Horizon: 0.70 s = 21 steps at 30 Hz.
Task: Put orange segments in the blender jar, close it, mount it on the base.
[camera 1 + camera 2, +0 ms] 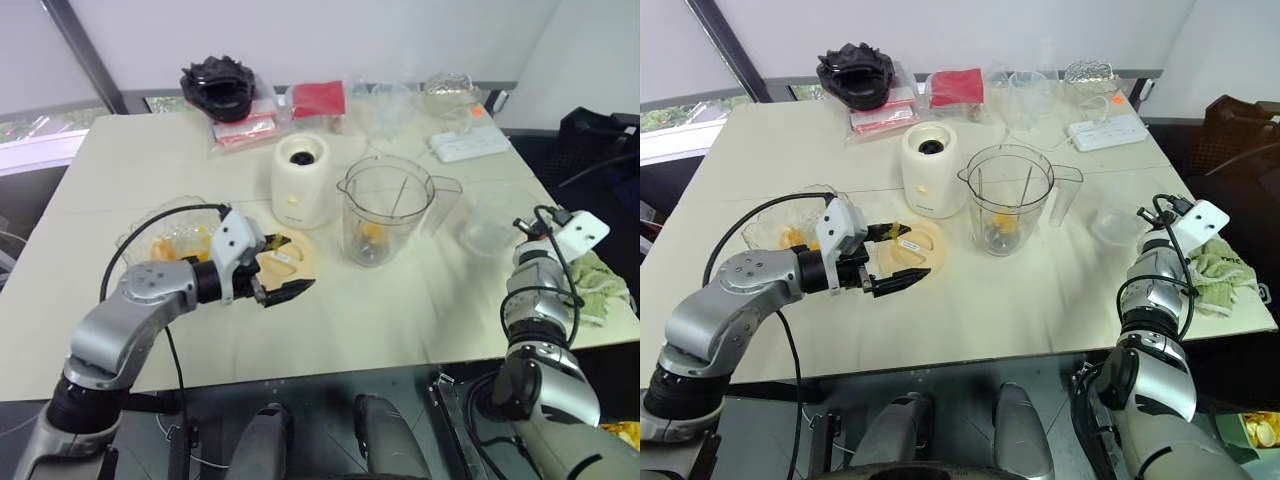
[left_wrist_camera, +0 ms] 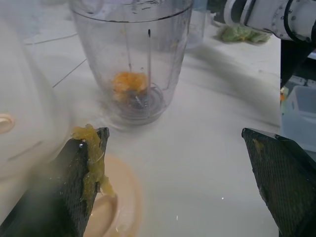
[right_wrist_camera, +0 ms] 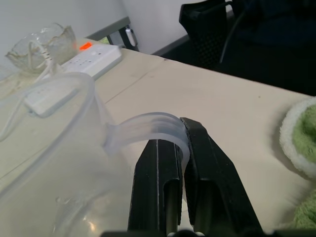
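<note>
Left wrist view: pulp on a spread pincer, jar ahead

From the left wrist camera I see my left gripper (image 2: 175, 182) spread wide, holding nothing whole. One finger (image 2: 74, 187) carries a smear of yellow orange pulp (image 2: 94, 160) along its inner face. Straight ahead of the fingertips stands the jar (image 2: 131, 54), upright on the table (image 2: 212, 143) and open at the top, with one orange segment (image 2: 129, 84) lying on the dark blade at its bottom. Just under the smeared finger lies the lid (image 2: 116, 207), flat on the table. Beside that finger, a little further out, rises the base (image 2: 27, 113).

From the head camera, the left gripper hovers over the lid (image 1: 285, 260), its tips apart. Behind the gripper, close to its wrist, sits the glass bowl (image 1: 165, 235) with more segments (image 1: 175, 247) in it. The base (image 1: 302, 180) stands beyond the lid, the jar (image 1: 385, 210) just beside it, apart from it.

My right gripper (image 3: 180, 145) is pinched on the curved handle of a clear cup (image 3: 59, 163), fingers pressed against the thin plastic. Off to its outer side lies a green cloth (image 3: 301, 143); beyond the cup I see a power strip (image 3: 74, 66).
</note>
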Each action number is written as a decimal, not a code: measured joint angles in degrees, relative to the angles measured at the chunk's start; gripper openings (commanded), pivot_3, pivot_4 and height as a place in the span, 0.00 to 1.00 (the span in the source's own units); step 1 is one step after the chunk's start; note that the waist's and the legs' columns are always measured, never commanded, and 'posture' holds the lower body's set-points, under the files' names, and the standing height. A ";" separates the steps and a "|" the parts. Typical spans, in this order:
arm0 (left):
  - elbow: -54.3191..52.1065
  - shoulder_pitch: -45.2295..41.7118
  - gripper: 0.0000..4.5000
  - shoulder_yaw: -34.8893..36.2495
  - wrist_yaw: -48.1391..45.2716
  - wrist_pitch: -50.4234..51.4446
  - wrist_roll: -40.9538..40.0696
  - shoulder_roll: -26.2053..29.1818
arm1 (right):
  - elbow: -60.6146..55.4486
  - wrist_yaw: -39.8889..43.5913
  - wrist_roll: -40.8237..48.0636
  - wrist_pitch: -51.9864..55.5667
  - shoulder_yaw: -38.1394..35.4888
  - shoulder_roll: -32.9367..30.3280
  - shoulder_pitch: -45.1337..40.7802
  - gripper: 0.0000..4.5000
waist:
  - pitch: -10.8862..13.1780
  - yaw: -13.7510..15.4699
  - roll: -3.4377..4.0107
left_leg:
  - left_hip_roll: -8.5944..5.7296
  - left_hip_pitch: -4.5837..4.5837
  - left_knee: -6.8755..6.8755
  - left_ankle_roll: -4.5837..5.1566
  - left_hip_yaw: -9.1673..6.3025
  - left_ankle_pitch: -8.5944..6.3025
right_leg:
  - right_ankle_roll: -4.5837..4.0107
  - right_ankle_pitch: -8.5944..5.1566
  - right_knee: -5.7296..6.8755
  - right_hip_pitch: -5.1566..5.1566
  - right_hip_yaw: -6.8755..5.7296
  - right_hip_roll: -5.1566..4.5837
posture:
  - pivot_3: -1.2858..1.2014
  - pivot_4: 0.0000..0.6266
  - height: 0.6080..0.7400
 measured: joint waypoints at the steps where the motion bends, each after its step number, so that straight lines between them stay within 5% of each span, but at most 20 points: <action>1: 0.00 0.00 1.00 0.00 0.15 0.16 -0.02 0.02 | 0.56 0.00 0.02 -0.46 0.12 -0.16 -0.03 0.01 | 0.00 0.03 0.00 | 0.00 0.00 0.01 0.00 0.00 0.00 | 0.00 0.00 0.00 0.01 0.00 0.00 | 0.52 0.24 1.00; 2: 0.00 0.00 1.00 0.00 0.24 0.28 -0.06 0.02 | 1.05 0.03 0.04 -0.87 0.26 -0.32 -0.05 0.01 | 0.00 0.03 0.00 | 0.00 0.00 0.01 0.00 0.00 0.00 | -0.01 -0.01 0.00 0.02 0.00 0.00 | 0.52 0.24 1.00; 8: -0.06 0.00 1.00 -0.01 0.63 0.35 -0.07 -0.07 | 2.23 0.39 -0.33 -1.24 2.56 -0.92 0.45 0.67 | 0.00 -0.13 0.00 | 0.00 0.02 0.01 0.00 0.00 0.00 | 0.00 0.00 0.00 0.02 0.00 0.01 | 0.52 0.24 1.00; 21: 0.72 0.64 1.00 -0.27 0.50 -1.20 0.26 -1.22 | -7.66 2.52 -0.54 2.70 6.28 -1.39 9.66 0.67 | 0.00 -0.70 0.00 | 0.00 0.03 0.01 0.00 -0.02 0.00 | 0.00 0.00 0.01 0.04 0.00 0.01 | 0.52 0.24 1.00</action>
